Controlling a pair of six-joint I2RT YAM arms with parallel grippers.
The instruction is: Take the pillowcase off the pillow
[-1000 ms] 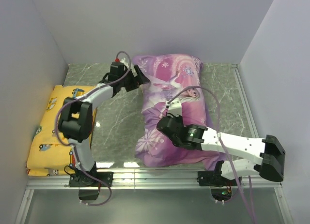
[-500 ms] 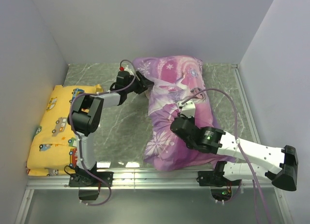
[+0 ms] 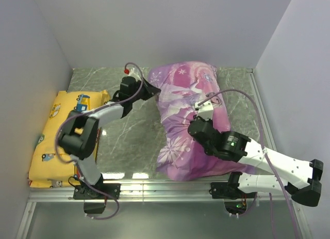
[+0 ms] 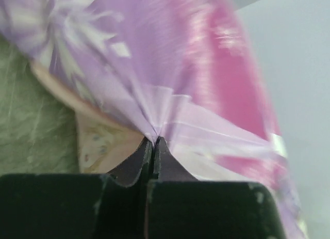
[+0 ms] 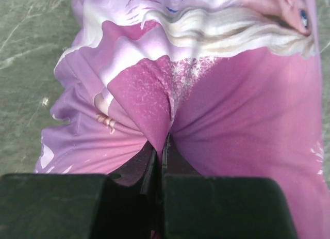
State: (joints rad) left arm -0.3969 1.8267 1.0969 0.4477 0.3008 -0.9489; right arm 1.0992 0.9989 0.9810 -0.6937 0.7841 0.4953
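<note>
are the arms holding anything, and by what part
The pillowcase: left gripper pinches a fold near its far left corner, right gripper a fold mid-top, both jaws shut.

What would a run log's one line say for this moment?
left pincer: shut on pillowcase | right pincer: shut on pillowcase | removal: not yet done

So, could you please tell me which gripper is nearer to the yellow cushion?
Left. The left gripper pinches the pillowcase at its far-left corner, just across a strip of table from the yellow cushion. The right gripper pinches the pillowcase's middle, farther right.
</note>
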